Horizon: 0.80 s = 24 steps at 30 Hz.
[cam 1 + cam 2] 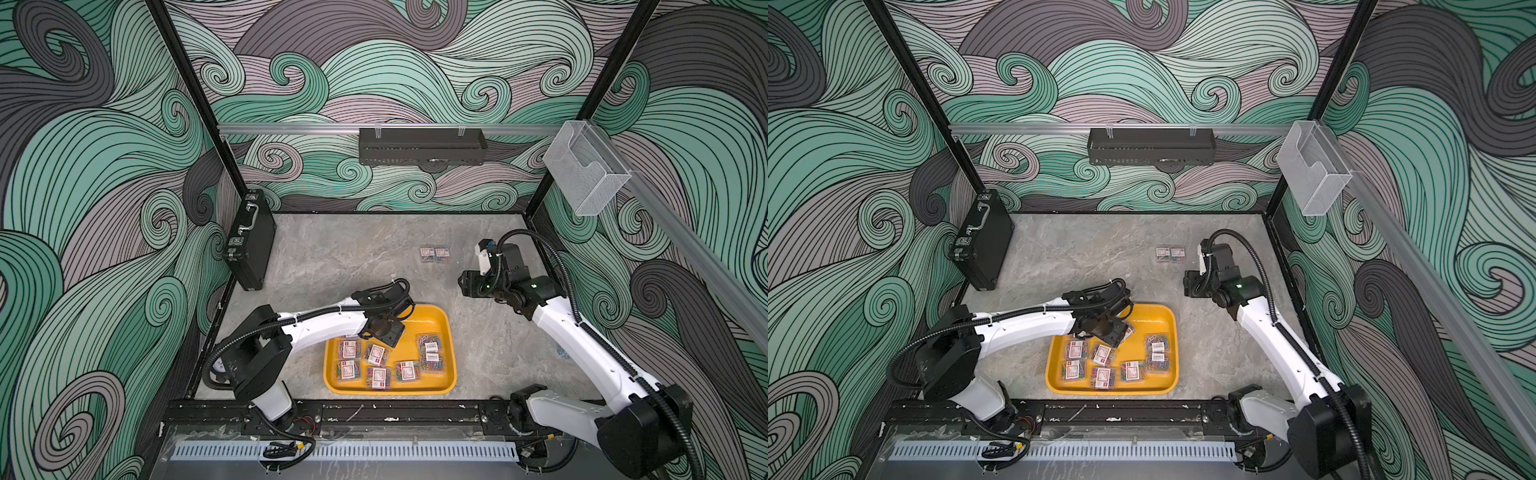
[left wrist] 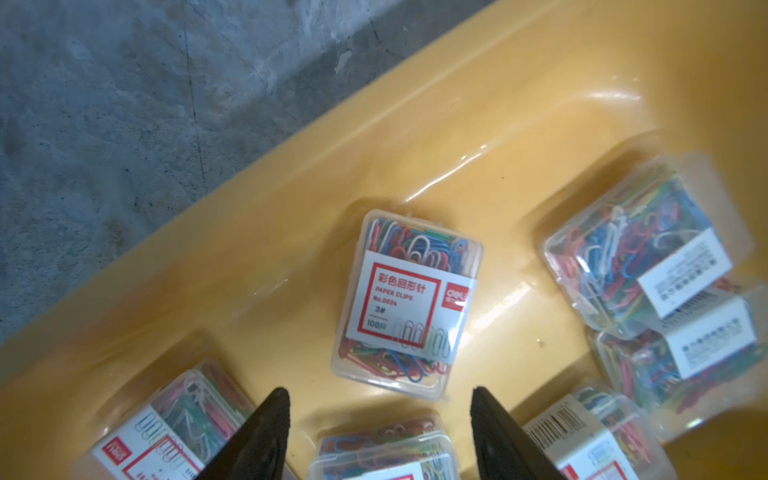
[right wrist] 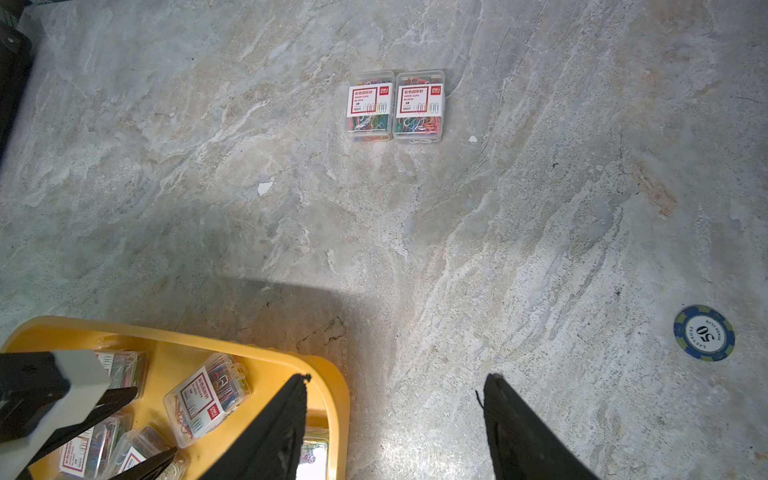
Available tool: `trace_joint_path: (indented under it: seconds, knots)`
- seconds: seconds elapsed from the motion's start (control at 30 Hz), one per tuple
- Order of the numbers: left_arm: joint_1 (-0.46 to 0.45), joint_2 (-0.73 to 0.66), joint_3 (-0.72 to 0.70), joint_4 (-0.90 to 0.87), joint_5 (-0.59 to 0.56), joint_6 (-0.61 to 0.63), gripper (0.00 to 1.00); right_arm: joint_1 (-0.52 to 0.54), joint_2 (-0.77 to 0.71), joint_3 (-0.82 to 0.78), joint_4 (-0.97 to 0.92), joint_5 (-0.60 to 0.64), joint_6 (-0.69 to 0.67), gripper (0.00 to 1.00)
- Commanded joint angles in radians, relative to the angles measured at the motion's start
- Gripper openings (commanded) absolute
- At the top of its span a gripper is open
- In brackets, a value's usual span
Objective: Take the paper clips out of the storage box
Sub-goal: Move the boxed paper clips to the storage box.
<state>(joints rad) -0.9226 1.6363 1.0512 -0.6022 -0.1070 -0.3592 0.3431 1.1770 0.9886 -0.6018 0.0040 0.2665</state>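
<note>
The yellow storage box (image 1: 434,319) (image 1: 1160,316) lies at the table's front centre and holds several clear boxes of paper clips (image 1: 376,354). My left gripper (image 1: 385,333) (image 2: 378,392) hangs over the storage box's back left part. It is open, and its fingers (image 2: 270,428) stand apart on either side of one labelled box (image 2: 384,451) without touching it. Another labelled box (image 2: 409,303) lies just ahead of it. Two boxes of paper clips (image 1: 434,253) (image 3: 395,106) sit side by side on the table at the back right. My right gripper (image 1: 467,284) (image 3: 395,382) is open and empty above the table, right of the storage box (image 3: 332,382).
A black briefcase (image 1: 249,241) leans against the left wall. A black wall basket (image 1: 422,145) hangs on the back rail, and a clear acrylic holder (image 1: 582,170) is fixed at the upper right. A blue poker chip (image 3: 703,332) lies on the table.
</note>
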Motion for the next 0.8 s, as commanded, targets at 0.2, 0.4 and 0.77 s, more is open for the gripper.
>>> trace_joint_path:
  seconds: [0.2, 0.4, 0.77]
  knots:
    - [0.018, 0.080, 0.067, 0.037, 0.058, 0.086, 0.68, 0.004, 0.022, 0.010, 0.003, -0.002, 0.009, 0.67]
    - [0.018, 0.119, 0.089, 0.033, 0.096, 0.097, 0.65, 0.004, 0.032, 0.010, 0.008, -0.007, 0.011, 0.67]
    - [0.017, 0.115, 0.069, 0.018, 0.114, -0.047, 0.49, 0.004, 0.018, 0.007, 0.002, -0.013, 0.011, 0.67]
